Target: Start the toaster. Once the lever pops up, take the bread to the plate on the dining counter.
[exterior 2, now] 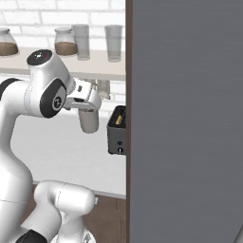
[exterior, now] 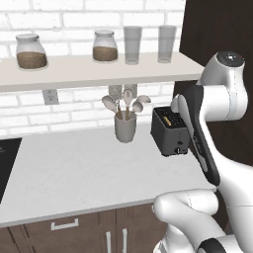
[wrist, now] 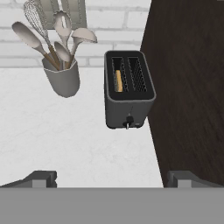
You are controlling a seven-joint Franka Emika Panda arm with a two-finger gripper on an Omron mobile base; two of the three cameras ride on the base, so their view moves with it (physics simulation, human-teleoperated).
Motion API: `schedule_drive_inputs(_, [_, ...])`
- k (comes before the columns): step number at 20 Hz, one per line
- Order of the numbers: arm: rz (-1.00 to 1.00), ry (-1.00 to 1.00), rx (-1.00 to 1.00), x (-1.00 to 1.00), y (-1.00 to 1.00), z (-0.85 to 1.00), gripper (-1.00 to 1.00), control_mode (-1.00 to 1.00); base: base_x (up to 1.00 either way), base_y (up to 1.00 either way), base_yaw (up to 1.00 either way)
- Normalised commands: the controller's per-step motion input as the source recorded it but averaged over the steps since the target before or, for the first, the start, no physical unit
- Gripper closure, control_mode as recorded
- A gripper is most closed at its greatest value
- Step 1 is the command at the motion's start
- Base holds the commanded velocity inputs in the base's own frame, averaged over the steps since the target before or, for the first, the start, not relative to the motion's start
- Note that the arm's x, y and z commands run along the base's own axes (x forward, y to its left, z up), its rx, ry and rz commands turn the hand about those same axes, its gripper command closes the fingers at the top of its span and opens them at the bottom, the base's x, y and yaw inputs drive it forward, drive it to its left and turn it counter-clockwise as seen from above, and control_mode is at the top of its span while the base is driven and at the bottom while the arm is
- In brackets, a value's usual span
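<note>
Item: toaster (wrist: 129, 89) — centre frame on the table (wrist: 65, 140), bread (wrist: 118, 81) seated in its left slot, already toasting. My end effector (wrist: 112, 179) hangs released, waiting for the lever (wrist: 128, 119) to pop up.

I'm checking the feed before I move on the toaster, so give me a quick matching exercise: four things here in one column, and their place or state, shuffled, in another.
Things:
1. bread
2. toaster
3. utensil crock
4. gripper

Place or state:
A. open, above the worktop, holding nothing
B. on the worktop beside the dark cabinet side
C. down in one toaster slot
D. on the worktop below the shelf, full of spoons and a whisk

Pairs: 1-C, 2-B, 3-D, 4-A
</note>
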Motion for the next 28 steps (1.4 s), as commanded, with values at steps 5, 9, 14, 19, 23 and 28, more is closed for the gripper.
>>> schedule_drive_inputs(5, [0.00, 0.00, 0.00, 0.00, 0.00, 0.00, -1.00, -1.00, 0.00, 0.00, 0.00])
schedule_drive_inputs(9, [0.00, 0.00, 0.00, 0.00, 0.00, 0.00, -1.00, -1.00, 0.00, 0.00, 0.00])
schedule_drive_inputs(14, [0.00, 0.00, 0.00, 0.00, 0.00, 0.00, -1.00, -1.00, 0.00, 0.00, 0.00])
schedule_drive_inputs(19, [0.00, 0.00, 0.00, 0.00, 0.00, 0.00, -1.00, -1.00, 0.00, 0.00, 0.00])
schedule_drive_inputs(23, [0.00, 0.00, 0.00, 0.00, 0.00, 0.00, -1.00, -1.00, 0.00, 0.00, 0.00])
schedule_drive_inputs(28, [0.00, 0.00, 0.00, 0.00, 0.00, 0.00, -1.00, -1.00, 0.00, 0.00, 0.00])
